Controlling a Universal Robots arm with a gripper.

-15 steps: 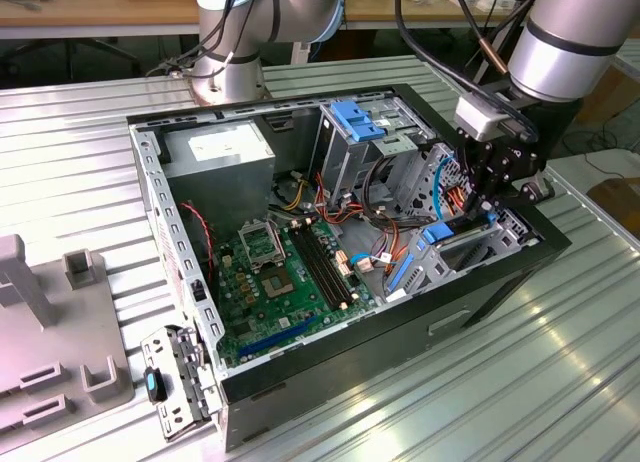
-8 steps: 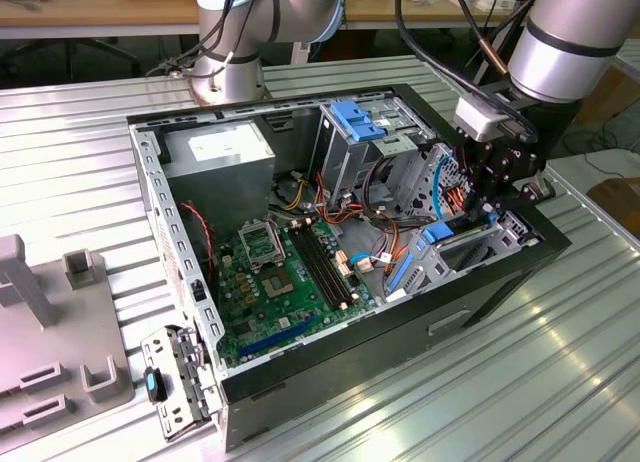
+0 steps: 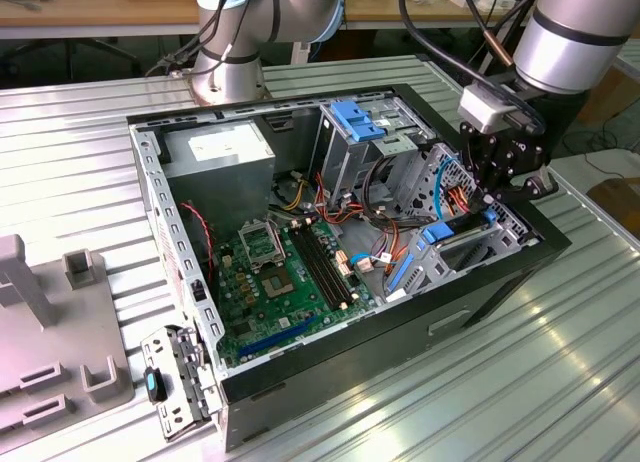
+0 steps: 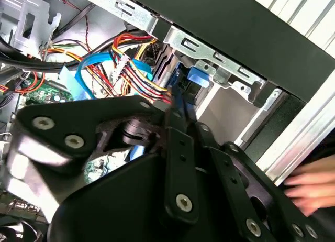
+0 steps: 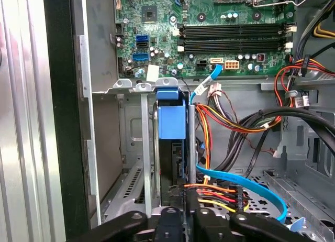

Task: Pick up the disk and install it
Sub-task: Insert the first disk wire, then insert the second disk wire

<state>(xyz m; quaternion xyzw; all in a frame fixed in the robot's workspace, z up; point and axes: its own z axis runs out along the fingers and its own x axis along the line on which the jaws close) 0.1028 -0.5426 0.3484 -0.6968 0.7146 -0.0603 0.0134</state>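
- While the gripper (image 3: 503, 187) hangs at the drive-bay corner of the open computer case (image 3: 150, 192), toward the exterior view's right, the disk (image 5: 171, 147) stands edge-on in the bay slot just beyond its fingers.
- In the first wrist view, the blue carrier tab (image 5: 171, 120) faces outward, and the dark drive body sits between the metal bay rails (image 5: 145, 147).
- Jaw state: the jaws appear drawn narrow about the disk's near edge; whether they actually grip it cannot be told.
- Risk: the loose power wires (image 5: 230, 121) and blue data cable (image 5: 246, 187) lie beside the slot; they could snag or pinch.
- Risk: a tilted carrier would likely bind on the rails.
- A hand (image 4: 314, 184) is near the case in the second wrist view; collision is possible.
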